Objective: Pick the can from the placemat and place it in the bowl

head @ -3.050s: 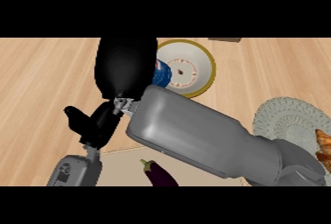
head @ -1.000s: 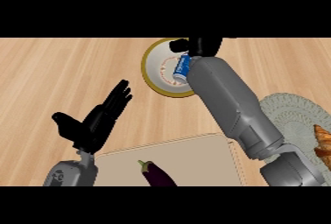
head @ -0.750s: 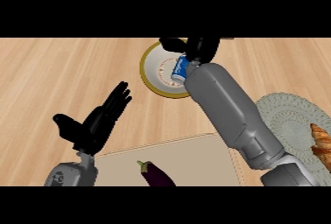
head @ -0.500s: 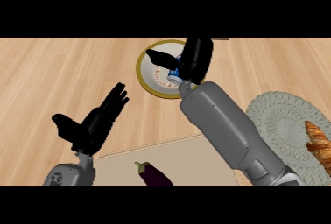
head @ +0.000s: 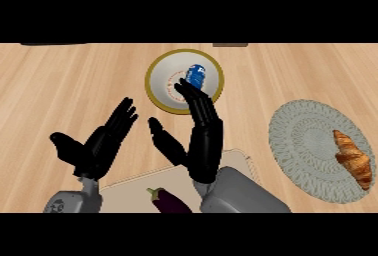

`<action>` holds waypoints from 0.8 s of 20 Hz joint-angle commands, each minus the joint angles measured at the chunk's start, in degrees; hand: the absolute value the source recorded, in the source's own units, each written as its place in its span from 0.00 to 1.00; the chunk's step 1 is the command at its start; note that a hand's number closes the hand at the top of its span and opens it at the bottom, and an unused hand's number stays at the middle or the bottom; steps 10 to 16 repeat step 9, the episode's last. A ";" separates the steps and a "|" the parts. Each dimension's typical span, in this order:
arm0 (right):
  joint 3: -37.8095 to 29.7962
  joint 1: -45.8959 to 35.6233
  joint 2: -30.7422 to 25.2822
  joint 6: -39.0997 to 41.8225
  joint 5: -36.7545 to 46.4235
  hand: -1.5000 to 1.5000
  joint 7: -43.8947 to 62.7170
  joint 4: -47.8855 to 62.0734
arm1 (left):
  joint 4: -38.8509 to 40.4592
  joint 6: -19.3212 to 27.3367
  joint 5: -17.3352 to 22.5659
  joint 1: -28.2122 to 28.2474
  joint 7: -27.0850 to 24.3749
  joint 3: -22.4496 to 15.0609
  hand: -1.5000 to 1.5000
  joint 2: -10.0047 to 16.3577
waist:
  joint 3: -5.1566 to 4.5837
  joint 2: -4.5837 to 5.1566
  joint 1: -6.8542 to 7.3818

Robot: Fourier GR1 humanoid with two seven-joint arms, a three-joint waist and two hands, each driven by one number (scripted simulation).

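The can (head: pixel 196 76) lies in the bowl (head: pixel 157 75) at twelve o'clock. The right hand (head: pixel 202 137) is just below, fingers released; the left hand (head: pixel 102 145) at eight o'clock likewise.

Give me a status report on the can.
Left hand open; right hand open near bowl. Can in bowl. Croissant on placemat, well aside.

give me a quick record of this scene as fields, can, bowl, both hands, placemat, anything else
can: blue can, inside the bowl
bowl: white with yellow rim, on the wooden counter
right hand: open, fingers slightly curled, just below the bowl, holding nothing
left hand: open, at lower left
placemat: round, at right, holds a croissant
other: eggplant on a cutting board
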 commanded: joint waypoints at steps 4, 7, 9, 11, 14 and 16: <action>17.77 23.31 0.36 -10.63 11.23 1.00 0.87 -10.44 | 0.61 0.26 -0.87 1.48 -1.80 -0.12 0.50 -0.24 | -0.02 0.04 -1.40; 24.15 35.08 0.36 -12.75 16.32 1.00 -0.45 -9.16 | -0.21 0.56 -0.16 0.58 -0.52 1.29 0.50 0.62 | -0.01 0.27 -1.65; 30.44 42.00 0.36 -14.34 18.18 1.00 -1.61 -7.47 | -1.08 0.62 -0.01 0.71 -0.47 1.19 0.50 0.45 | 0.05 0.48 -0.81; 30.44 42.00 0.36 -14.34 18.18 1.00 -1.61 -7.47 | -1.08 0.62 -0.01 0.71 -0.47 1.19 0.50 0.45 | 0.05 0.48 -0.81; 30.44 42.00 0.36 -14.34 18.18 1.00 -1.61 -7.47 | -1.08 0.62 -0.01 0.71 -0.47 1.19 0.50 0.45 | 0.05 0.48 -0.81; 30.44 42.00 0.36 -14.34 18.18 1.00 -1.61 -7.47 | -1.08 0.62 -0.01 0.71 -0.47 1.19 0.50 0.45 | 0.05 0.48 -0.81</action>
